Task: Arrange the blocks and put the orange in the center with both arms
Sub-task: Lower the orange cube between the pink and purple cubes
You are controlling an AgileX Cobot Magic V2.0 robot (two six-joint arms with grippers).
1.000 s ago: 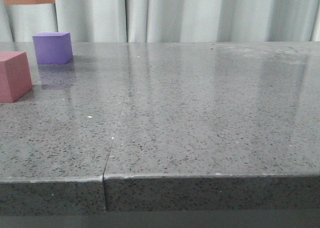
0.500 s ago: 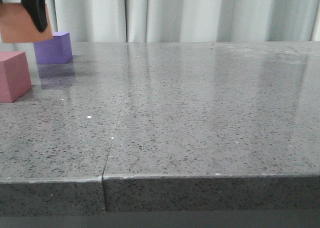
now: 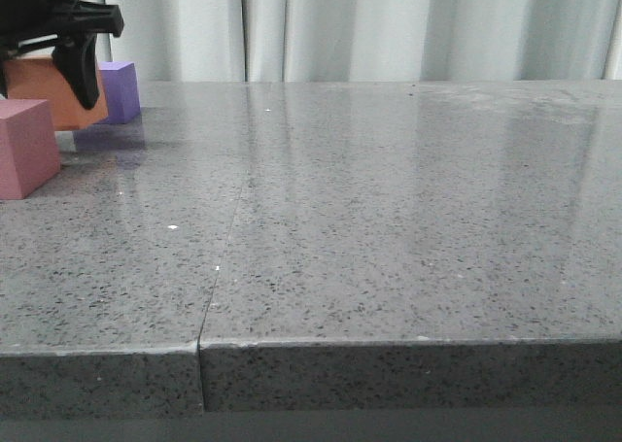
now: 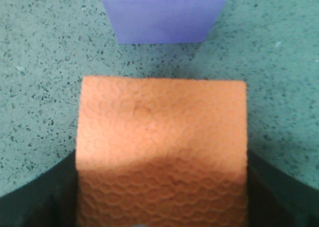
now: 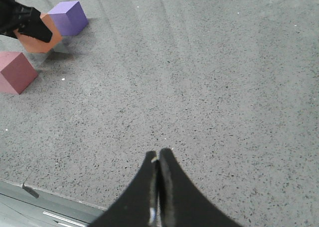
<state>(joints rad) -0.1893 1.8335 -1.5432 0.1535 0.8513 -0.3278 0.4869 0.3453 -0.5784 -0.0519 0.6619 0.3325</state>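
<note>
My left gripper (image 3: 49, 73) is shut on the orange cube (image 3: 37, 102) and holds it low over the table at the far left, between the pink cube (image 3: 24, 146) in front and the purple cube (image 3: 122, 90) behind. I cannot tell whether the orange cube touches the table. In the left wrist view the orange cube (image 4: 162, 137) fills the space between the dark fingers (image 4: 45, 197), with the purple cube (image 4: 164, 15) just beyond it. My right gripper (image 5: 157, 154) is shut and empty, high over the table's near right part. Its view shows the orange cube (image 5: 42, 40), purple cube (image 5: 70, 16) and pink cube (image 5: 16, 71).
The grey speckled table (image 3: 389, 219) has a seam (image 3: 225, 257) running from the front edge towards the back. A pale curtain (image 3: 389, 24) hangs behind the table. The table's front edge (image 5: 60, 197) lies close under the right gripper.
My left gripper has come down from the top of the front view with the orange cube, into the gap between the pink and purple cubes. The other cubes have not moved.
</note>
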